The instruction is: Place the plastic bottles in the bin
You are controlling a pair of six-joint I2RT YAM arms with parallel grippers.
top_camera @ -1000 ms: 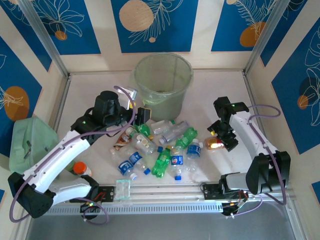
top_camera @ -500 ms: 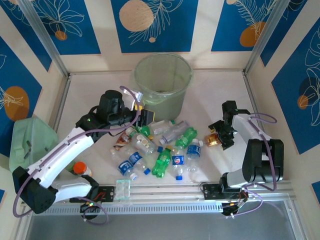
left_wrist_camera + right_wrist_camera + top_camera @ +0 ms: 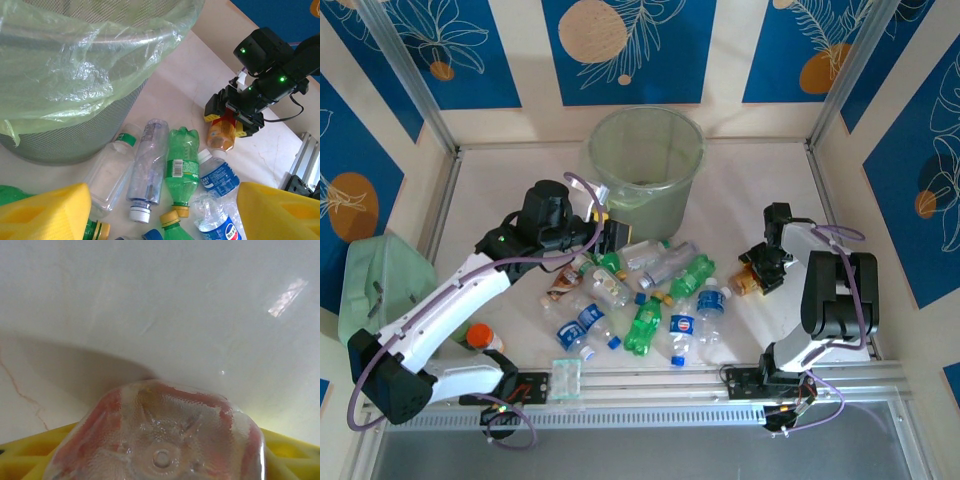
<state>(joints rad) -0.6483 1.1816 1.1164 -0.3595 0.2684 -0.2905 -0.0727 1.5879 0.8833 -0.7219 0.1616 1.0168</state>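
Your right gripper (image 3: 758,271) clamps an orange bottle (image 3: 220,139).
Your left gripper (image 3: 164,212) gapes wide above the plastic bottles (image 3: 181,165) beside the bin (image 3: 665,205).

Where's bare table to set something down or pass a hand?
Bare: table left of the bin; table between bin and right hand, which grips an amber bottle. Crowded: bottle pile in front of the bin, by the left hand.

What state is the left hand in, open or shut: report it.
Open. The left hand has its yellow fingers wide apart above the plastic bottles, gripping none of them.
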